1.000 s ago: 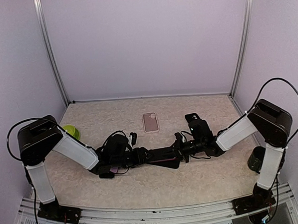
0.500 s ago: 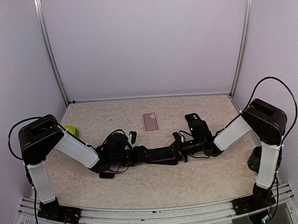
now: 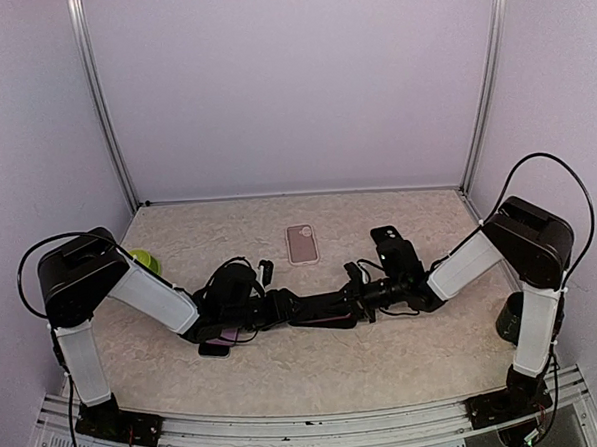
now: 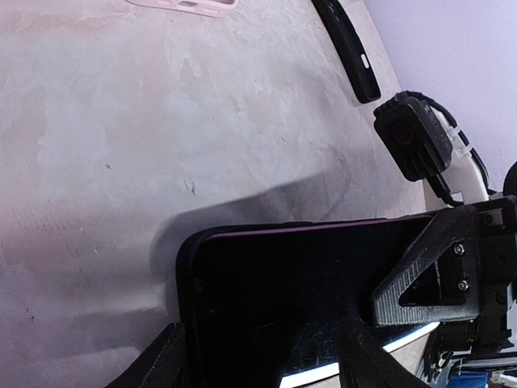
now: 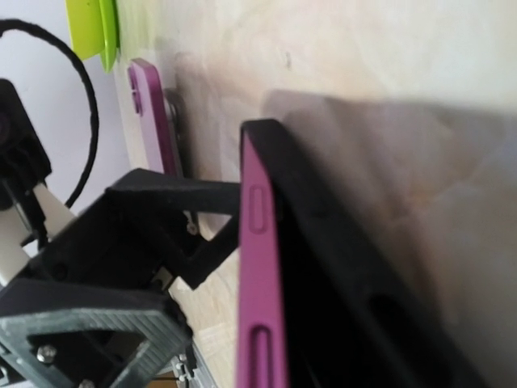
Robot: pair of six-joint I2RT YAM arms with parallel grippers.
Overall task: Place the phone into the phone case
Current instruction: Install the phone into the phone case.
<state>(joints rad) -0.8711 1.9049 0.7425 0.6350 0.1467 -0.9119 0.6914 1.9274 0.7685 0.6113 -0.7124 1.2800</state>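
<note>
A phone with a purple frame and a dark screen (image 4: 307, 299) hangs low over the table between both arms (image 3: 321, 309). A black phone case (image 4: 186, 275) wraps its corner and back (image 5: 339, 267); the purple side with its buttons (image 5: 258, 267) stands proud of the case rim. My left gripper (image 4: 262, 356) is part open across the case's width, one finger on each long side. From the other end, my right gripper (image 3: 360, 297) is shut on the phone, one finger (image 4: 428, 275) lying over the screen. Its own fingertips are hidden in the right wrist view.
A pink case (image 3: 302, 243) lies flat behind the grippers, and a black case (image 3: 390, 241) to its right. A second purple phone (image 3: 217, 344) lies under my left forearm. A green object (image 3: 140, 262) sits at the far left. A dark cup (image 3: 508, 323) stands by the right arm's base.
The right arm has pushed slightly leftward, and the held phone and case have shifted a little left with it. Both grips are unchanged.
</note>
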